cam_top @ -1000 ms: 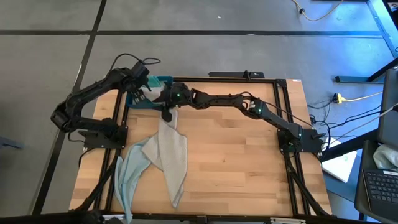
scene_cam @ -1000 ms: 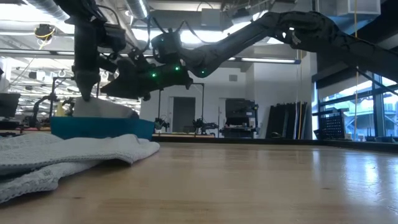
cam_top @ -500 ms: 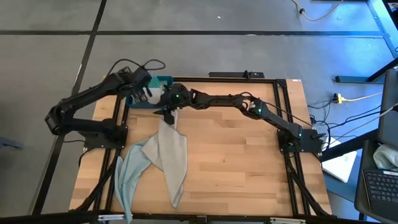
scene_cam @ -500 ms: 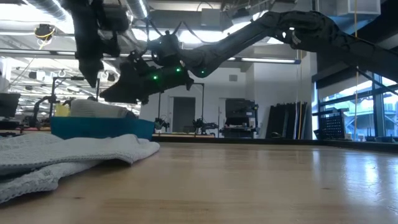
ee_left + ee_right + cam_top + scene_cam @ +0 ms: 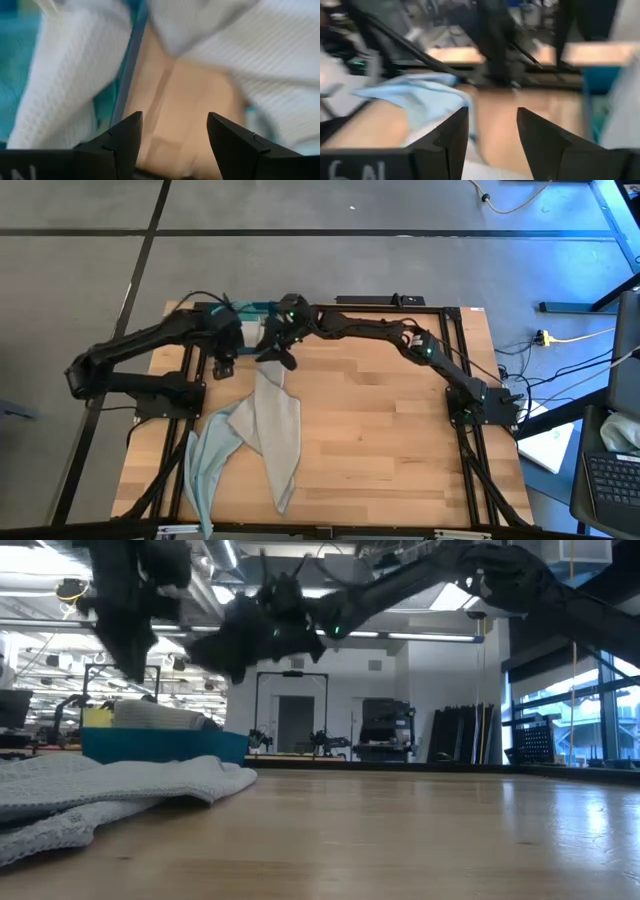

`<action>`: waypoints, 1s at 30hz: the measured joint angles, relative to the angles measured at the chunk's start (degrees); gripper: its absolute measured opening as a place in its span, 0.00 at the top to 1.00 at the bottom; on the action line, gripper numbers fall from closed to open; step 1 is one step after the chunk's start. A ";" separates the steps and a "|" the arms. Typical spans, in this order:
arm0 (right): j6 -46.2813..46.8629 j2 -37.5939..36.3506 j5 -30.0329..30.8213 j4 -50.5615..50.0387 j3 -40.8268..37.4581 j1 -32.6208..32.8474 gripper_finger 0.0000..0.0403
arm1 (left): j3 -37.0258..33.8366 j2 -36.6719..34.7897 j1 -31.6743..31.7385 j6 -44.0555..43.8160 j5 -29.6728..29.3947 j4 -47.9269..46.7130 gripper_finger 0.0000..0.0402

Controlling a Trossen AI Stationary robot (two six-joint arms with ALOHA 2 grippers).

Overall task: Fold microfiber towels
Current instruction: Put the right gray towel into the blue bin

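Both grippers hover at the wooden table's (image 5: 380,440) twelve o'clock edge: left gripper (image 5: 224,366) spread and empty, right gripper (image 5: 283,358) parted and empty. Limp pale grey and blue microfiber towels (image 5: 262,432) sprawl toward seven o'clock.

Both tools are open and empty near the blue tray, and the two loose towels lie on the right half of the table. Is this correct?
Not fully. In the high view the loose towels lie on the left half of the table, not the right. The rest holds: left tool and right tool are open and empty near the blue tray.
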 joint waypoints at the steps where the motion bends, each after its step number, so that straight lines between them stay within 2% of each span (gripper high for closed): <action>1: -0.19 -1.03 -1.51 -0.32 0.00 0.01 0.58 | -1.31 1.26 0.02 0.78 -2.11 0.69 0.48; 4: -3.19 -4.34 -5.24 -4.35 0.20 0.04 0.58 | -3.95 4.38 0.01 1.51 -12.26 3.67 0.50; 5: -4.53 -5.38 -5.99 -7.36 0.20 0.07 0.58 | -4.37 5.07 0.04 1.56 -13.83 5.35 0.50; 10: -15.10 -8.81 -6.05 -20.12 0.07 0.70 0.58 | -5.12 7.34 1.64 4.49 -13.25 14.45 0.54; 13: -17.60 -9.91 -6.07 -23.79 0.09 1.40 0.58 | -5.14 8.65 3.12 5.95 -13.44 18.72 0.55; 23: -20.27 -9.72 -5.98 -26.90 0.09 2.16 0.58 | -5.14 13.19 10.19 12.11 -21.29 31.39 0.56; 30: -20.85 -9.69 -6.02 -28.60 0.07 1.35 0.58 | -1.36 9.77 10.54 12.24 -25.88 34.07 0.56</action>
